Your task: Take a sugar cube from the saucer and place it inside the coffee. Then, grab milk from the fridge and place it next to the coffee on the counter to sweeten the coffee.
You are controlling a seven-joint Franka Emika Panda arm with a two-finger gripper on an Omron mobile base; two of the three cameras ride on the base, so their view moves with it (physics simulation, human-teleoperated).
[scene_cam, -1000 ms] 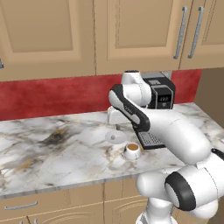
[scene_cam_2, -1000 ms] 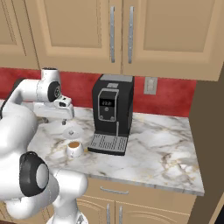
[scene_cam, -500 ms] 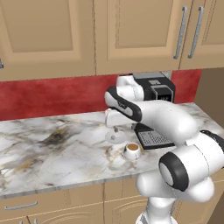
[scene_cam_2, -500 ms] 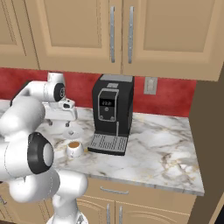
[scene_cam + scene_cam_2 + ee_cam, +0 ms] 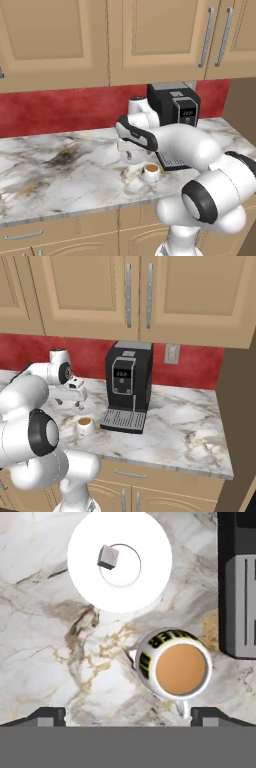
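sugar cube [image 5: 108,557] on saucer [image 5: 150,582]

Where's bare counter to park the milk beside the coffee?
Crowded spot: the small white coffee cup sits between the round white saucer holding the sugar cube and the black coffee machine. Free: the marble counter stretching from cup and saucer away from the machine, and the front strip before the cup.
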